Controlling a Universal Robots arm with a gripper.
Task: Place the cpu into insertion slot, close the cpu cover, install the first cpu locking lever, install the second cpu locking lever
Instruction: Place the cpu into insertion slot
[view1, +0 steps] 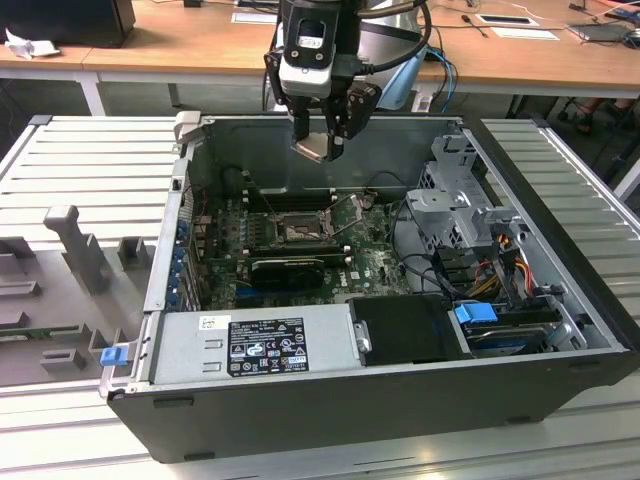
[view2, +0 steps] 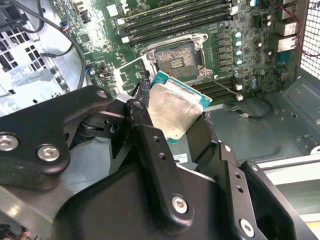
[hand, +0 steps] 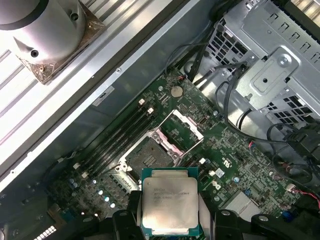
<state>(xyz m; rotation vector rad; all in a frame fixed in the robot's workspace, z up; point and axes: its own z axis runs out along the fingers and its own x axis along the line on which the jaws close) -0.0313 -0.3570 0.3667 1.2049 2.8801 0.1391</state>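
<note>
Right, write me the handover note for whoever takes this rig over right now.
Gripper: shut on the cpu, gripped by its edges, metal top showing in both wrist views.
Where: the cpu hangs in the air above the open computer case, over the motherboard and apart from the insertion slot.
Slot: empty, with the cpu cover swung open beside it.
Done: the cpu is in the grip over the case.
Left: cpu not seated, cover not closed, nothing locked down.
</note>
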